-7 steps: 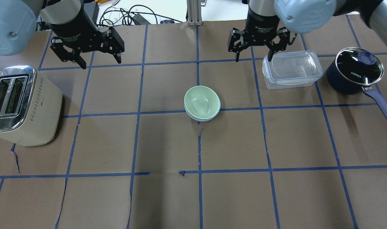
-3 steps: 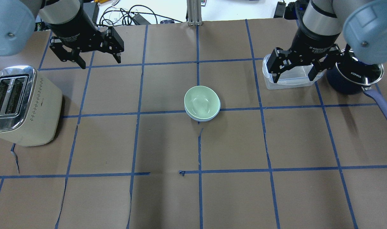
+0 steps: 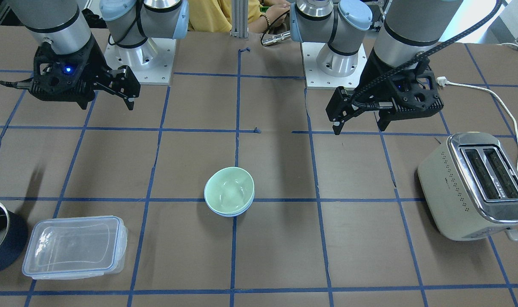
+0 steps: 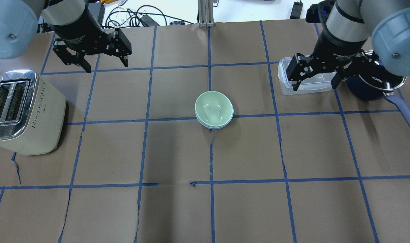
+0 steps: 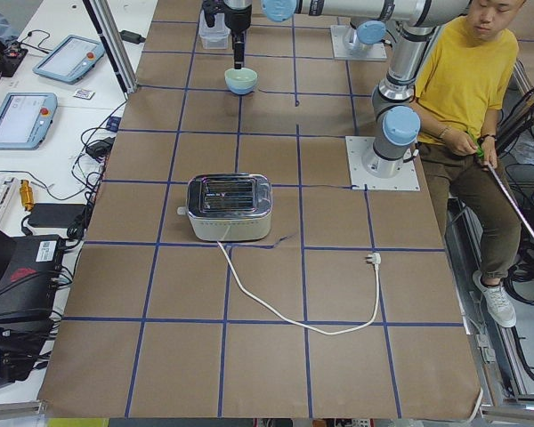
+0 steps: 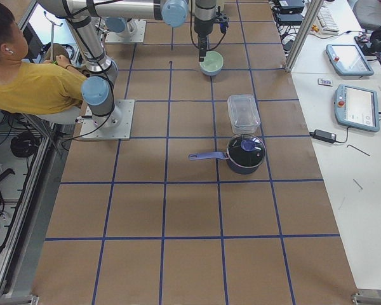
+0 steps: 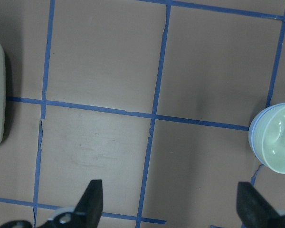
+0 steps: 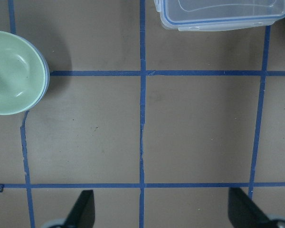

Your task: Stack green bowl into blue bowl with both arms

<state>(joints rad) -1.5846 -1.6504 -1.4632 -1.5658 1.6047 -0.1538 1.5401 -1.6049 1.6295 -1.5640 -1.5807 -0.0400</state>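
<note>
At the middle of the table (image 4: 178,152), the green bowl (image 4: 214,108) sits nested inside the blue bowl (image 4: 218,127). The left gripper (image 4: 106,66) hangs well to their left, fingers spread and empty. The right gripper (image 4: 314,86) hangs well to their right, likewise spread, holding nothing.

Silver-grey arms (image 4: 347,21), light blue joint caps (image 4: 395,40), black jaws
</note>
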